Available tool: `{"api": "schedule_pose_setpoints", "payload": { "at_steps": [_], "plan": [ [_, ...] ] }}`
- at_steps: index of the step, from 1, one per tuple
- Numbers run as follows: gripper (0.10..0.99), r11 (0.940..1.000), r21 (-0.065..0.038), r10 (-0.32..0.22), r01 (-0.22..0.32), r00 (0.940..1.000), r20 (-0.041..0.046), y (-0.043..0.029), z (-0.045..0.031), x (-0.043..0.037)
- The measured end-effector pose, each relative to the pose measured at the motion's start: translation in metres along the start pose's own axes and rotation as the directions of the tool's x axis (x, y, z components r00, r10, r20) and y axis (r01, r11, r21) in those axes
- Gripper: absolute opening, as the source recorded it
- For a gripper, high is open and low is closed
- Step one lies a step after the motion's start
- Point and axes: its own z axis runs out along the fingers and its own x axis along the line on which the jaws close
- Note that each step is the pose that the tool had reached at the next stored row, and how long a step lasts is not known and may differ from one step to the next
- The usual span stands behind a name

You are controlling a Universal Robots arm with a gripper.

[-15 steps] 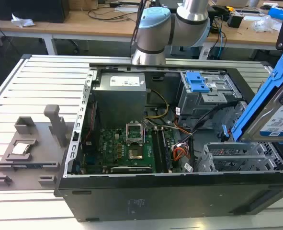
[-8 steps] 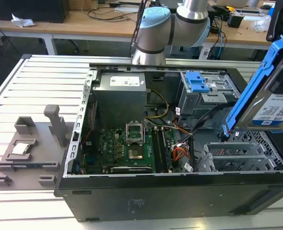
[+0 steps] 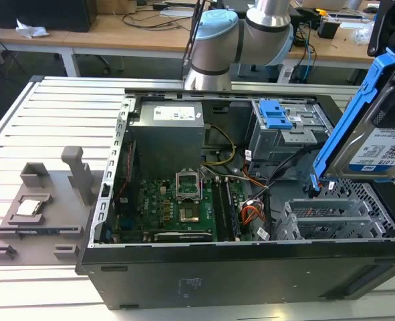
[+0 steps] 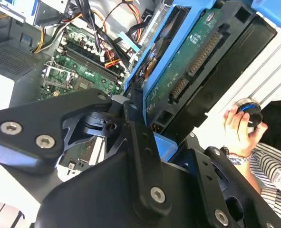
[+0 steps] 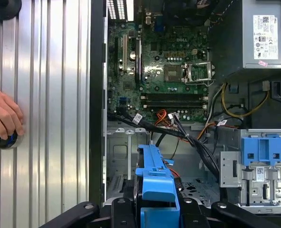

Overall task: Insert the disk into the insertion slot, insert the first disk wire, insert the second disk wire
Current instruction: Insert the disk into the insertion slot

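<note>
The gripper [image 4: 160,130] is clamped tight on the disk [image 3: 383,140], a flat drive with a white printed label, a bright blue frame and a green circuit board underneath. It hangs tilted over the silver slot [image 3: 331,217] at the computer case's [image 3: 204,281] end on the exterior view's right.

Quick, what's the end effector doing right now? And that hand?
End effector: closed on the disk.
Person's hand: resting on a round black knob.
</note>
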Motion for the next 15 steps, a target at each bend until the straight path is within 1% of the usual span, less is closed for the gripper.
{"api": "schedule_pose_setpoints", "payload": {
  "at_steps": [6,10,15],
  "plan": [
    [0.365,1.0000,0.000,0.000,0.000,1.0000,-0.0001,-0.0002,0.0057,0.0000],
    [0.365,1.0000,0.000,0.000,0.000,1.0000,-0.0001,-0.0003,0.0079,0.0000],
    [0.365,1.0000,0.000,0.000,0.000,1.0000,-0.0001,-0.0005,0.0134,-0.0001]
  ]
}}
